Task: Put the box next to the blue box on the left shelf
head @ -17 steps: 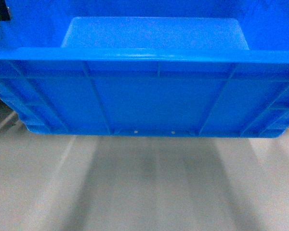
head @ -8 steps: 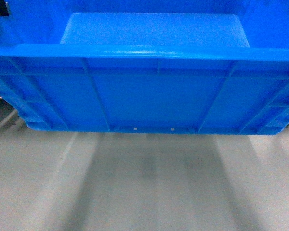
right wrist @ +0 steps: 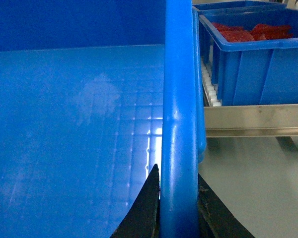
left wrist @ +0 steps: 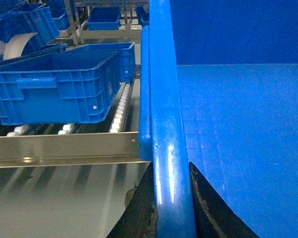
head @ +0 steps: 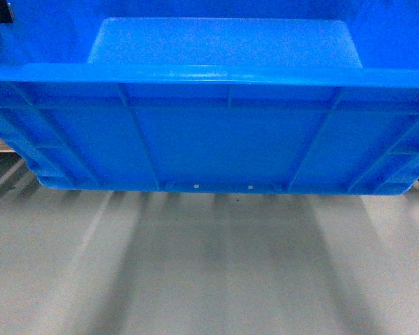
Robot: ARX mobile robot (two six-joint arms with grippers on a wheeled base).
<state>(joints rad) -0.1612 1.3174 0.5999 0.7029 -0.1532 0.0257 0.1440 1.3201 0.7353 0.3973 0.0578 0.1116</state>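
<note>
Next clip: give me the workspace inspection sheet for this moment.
Surface: grey floor below; nothing seen on it.
Job's things: box carried, empty; roller shelf ahead holds a blue crate.
Clutter: second crate with red contents on the right.
Grippers: left pincer and right pincer each clamp a side rim of the box.
Cables: nothing seen.
Surroundings: more blue crates on racks behind.

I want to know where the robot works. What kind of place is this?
Probably a warehouse or factory storeroom: blue plastic crates sit on a roller rack with metal rails, and another crate holds red parts.
</note>
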